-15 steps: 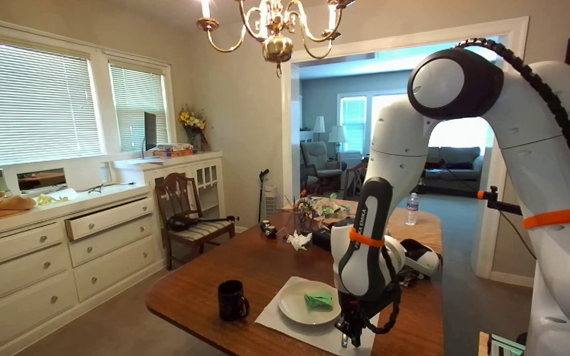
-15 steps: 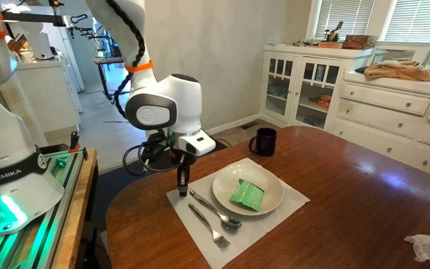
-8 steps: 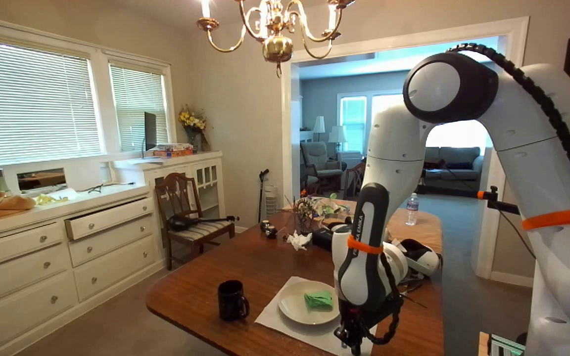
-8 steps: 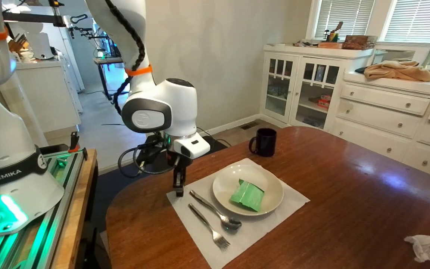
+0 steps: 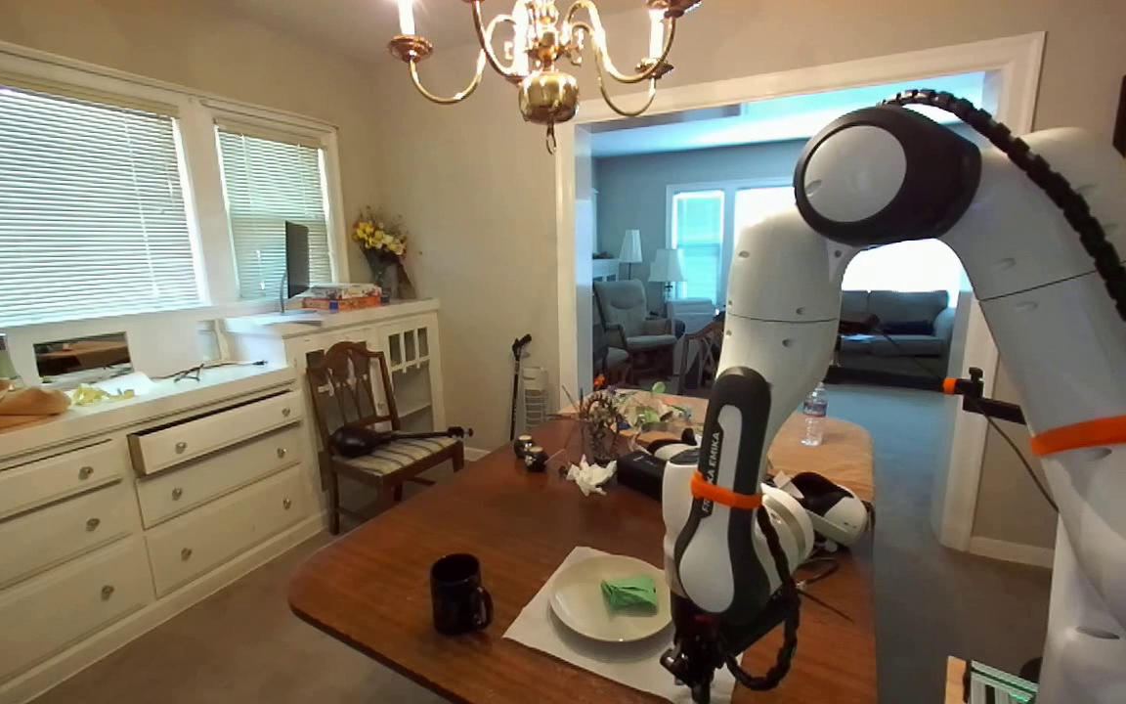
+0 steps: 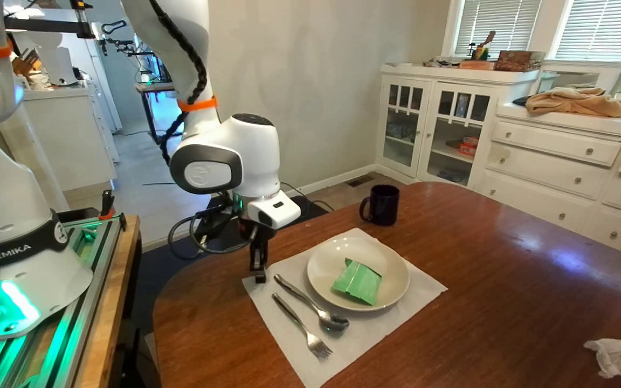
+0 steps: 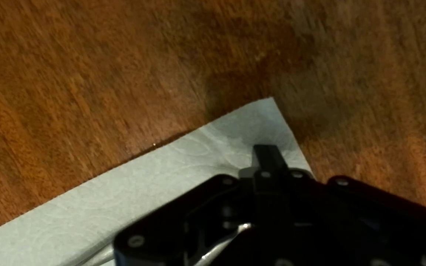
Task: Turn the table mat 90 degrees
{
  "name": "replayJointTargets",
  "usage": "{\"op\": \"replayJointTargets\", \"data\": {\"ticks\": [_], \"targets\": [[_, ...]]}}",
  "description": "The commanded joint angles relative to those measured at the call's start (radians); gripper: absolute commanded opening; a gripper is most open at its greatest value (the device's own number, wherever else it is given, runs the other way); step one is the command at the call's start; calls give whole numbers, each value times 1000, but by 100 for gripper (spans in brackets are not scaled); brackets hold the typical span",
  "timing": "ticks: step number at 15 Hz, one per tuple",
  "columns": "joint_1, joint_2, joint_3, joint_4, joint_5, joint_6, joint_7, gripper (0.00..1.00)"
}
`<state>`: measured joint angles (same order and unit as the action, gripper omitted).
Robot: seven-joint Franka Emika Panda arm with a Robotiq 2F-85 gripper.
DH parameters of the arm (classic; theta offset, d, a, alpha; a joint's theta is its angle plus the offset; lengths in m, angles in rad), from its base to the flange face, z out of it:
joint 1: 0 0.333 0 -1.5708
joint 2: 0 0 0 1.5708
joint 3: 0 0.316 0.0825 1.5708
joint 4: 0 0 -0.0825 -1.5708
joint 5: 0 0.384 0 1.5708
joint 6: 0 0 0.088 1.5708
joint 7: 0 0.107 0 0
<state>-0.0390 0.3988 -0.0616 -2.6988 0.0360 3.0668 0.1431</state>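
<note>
On the left in an exterior view, my gripper (image 6: 260,276) is at one corner of the mat (image 6: 361,331), which lies on the table (image 6: 504,258). The wrist view shows its fingers (image 7: 270,158) pressed together and creases running toward them, so I judge they pinch a small fold; the contact itself is hidden. That hold is near the edge, so a fast pull could slip free or tear it. Next along, the fork (image 6: 313,340) and spoon (image 6: 333,322) lie loose on the mat; a jerk or lift could send them sliding. The plate (image 6: 394,269), with its green packet (image 6: 358,281), could pin the mat by weight, making it bunch instead of turn. The mug (image 6: 384,205) stands just off the mat near another corner, where a swinging edge might shove it.
</note>
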Motion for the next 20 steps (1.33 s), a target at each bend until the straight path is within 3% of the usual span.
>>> {"op": "replayJointTargets", "data": {"ticks": [1,7,20], "targets": [[7,40,-11,-9,-1,53,-41,0],[13,49,-65,-12,-23,24,-83,0],[-86,66,-166,19,-31,-25,-158,0]]}}
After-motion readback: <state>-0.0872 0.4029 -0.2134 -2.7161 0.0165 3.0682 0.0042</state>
